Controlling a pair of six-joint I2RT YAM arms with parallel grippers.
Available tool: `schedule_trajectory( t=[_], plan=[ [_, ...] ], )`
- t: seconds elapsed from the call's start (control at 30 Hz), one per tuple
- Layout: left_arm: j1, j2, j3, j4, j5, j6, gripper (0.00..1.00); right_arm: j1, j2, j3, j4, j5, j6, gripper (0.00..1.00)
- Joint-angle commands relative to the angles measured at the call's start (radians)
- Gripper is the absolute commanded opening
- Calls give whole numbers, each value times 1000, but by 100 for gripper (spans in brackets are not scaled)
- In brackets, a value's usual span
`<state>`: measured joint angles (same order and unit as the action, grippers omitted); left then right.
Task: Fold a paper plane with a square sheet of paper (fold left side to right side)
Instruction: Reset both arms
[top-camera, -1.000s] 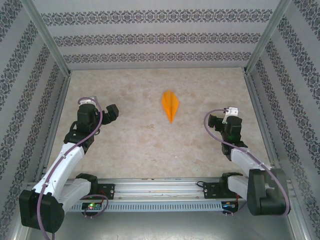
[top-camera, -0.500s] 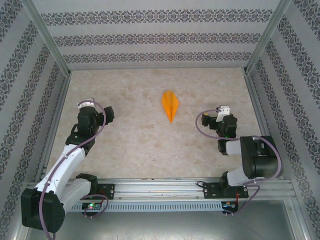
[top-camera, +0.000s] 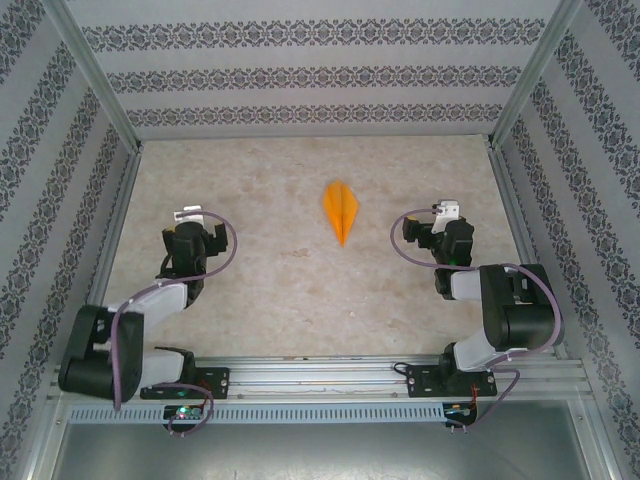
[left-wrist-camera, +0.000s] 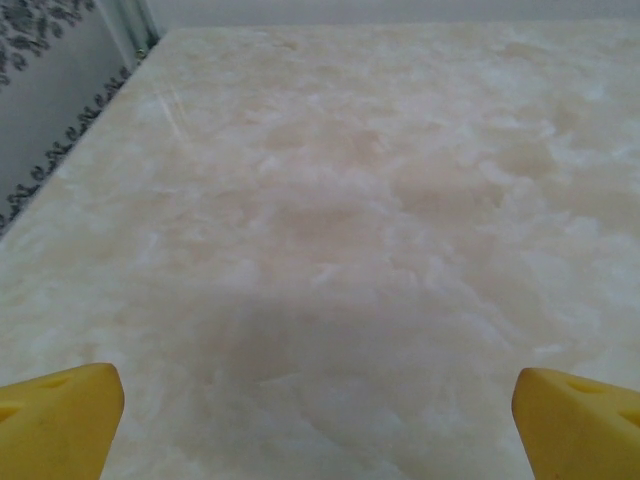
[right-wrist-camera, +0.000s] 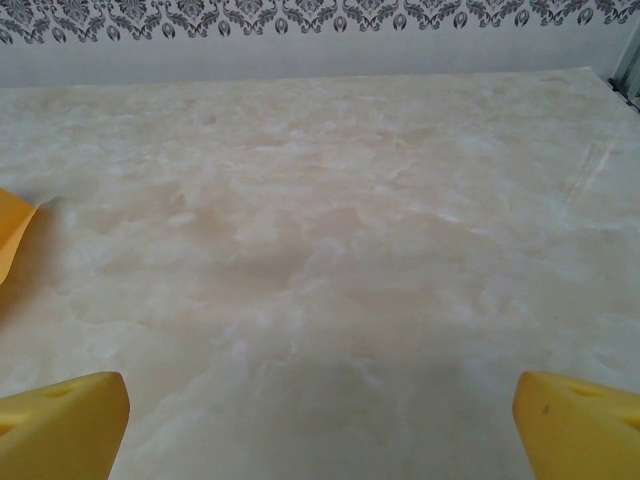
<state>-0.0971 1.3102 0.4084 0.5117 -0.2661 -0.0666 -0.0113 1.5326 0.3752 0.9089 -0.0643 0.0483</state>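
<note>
While both arms are sitting drawn in close to their bases, the paper plane (top-camera: 341, 210) is lying flat on the pale marbled table (top-camera: 290, 290), and neither tool is touching it. It is showing as a narrow orange dart with a centre crease, its sharp tip pointing back toward the arms.

From above, the left gripper (top-camera: 216, 236) is hovering low over the table with the plane ahead of it and off to its right, well apart. In the left wrist view the left gripper (left-wrist-camera: 320, 430) is standing wide open: its yellow fingertips (left-wrist-camera: 60, 420) are sitting at the two lower corners of the view, with bare table between them and nothing in their grasp.

The right gripper (top-camera: 412, 228) is facing the back edge of the table, with the plane ahead of it and to its left, near but apart. In the right wrist view the right gripper (right-wrist-camera: 320, 430) is likewise spread fully apart and carrying nothing. A sliver of the orange plane (right-wrist-camera: 12, 245) is peeking in beyond its left fingertip.
</note>
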Motion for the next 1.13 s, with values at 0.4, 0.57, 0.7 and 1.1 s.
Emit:
schedule_trajectory(
  t=[0.4, 0.57, 0.7, 1.1],
  plan=[
    [98, 288, -81, 564, 257, 60, 100, 1, -9, 7, 16, 14, -7, 98],
    [125, 279, -30, 450, 313, 38, 100, 0, -9, 7, 16, 14, -8, 98],
    [126, 279, -29, 449, 311, 40, 100, 1, -9, 7, 16, 14, -7, 98],
    [126, 279, -31, 453, 312, 43, 100, 5, -9, 8, 16, 23, -10, 98]
  ],
)
